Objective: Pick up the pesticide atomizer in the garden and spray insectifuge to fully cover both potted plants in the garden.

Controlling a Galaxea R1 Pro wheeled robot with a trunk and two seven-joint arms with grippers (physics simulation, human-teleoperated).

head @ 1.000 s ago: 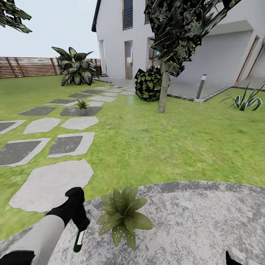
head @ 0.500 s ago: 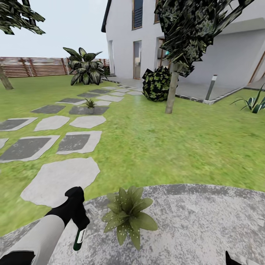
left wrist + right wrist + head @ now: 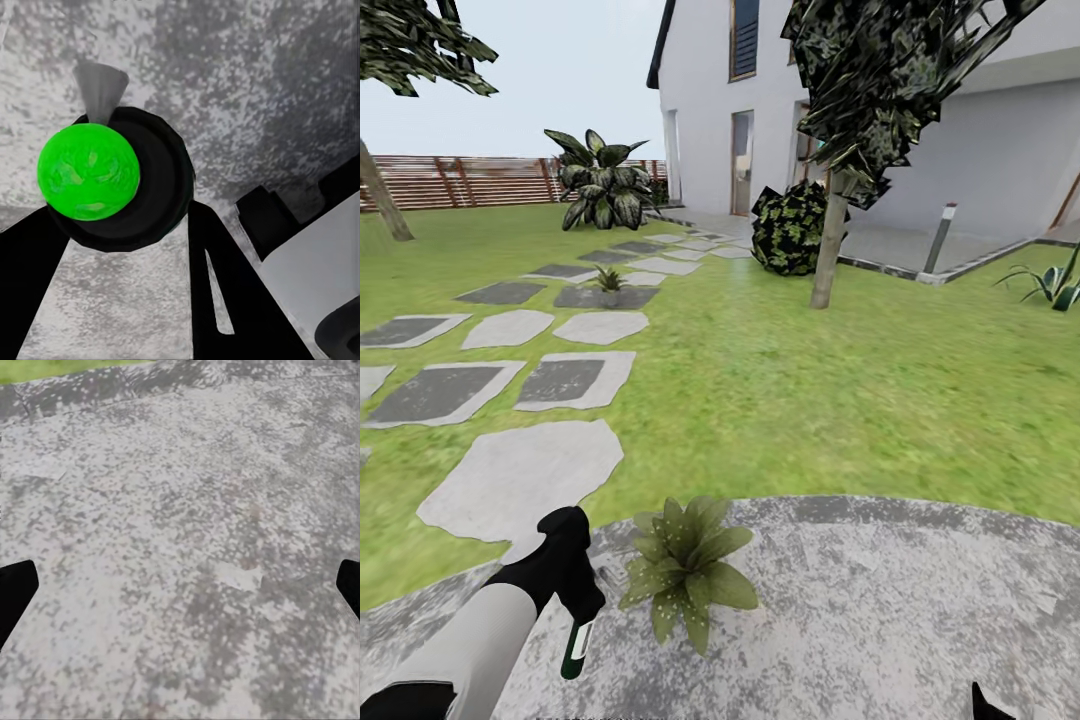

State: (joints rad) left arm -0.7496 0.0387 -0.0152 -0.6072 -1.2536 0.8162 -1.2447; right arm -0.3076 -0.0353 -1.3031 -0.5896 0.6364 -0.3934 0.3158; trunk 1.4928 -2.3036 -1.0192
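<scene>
Camera panned left; left gripper (image 3: pixel 574 600) clamps atomizer (image 3: pixel 576 648) beside potted plant (image 3: pixel 685 575); right gripper (image 3: pixel 180 585) spread.

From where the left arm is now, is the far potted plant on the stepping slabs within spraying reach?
Probably not. The left gripper holds the atomizer beside the near plant; the far plant sits across several slabs.

Atomizer (image 3: pixel 576 645) hangs bottom-down in the left gripper (image 3: pixel 565 575) (green mark showing), just beside the near potted plant (image 3: pixel 685 575); the second plant (image 3: pixel 609 279) sits far off.
</scene>
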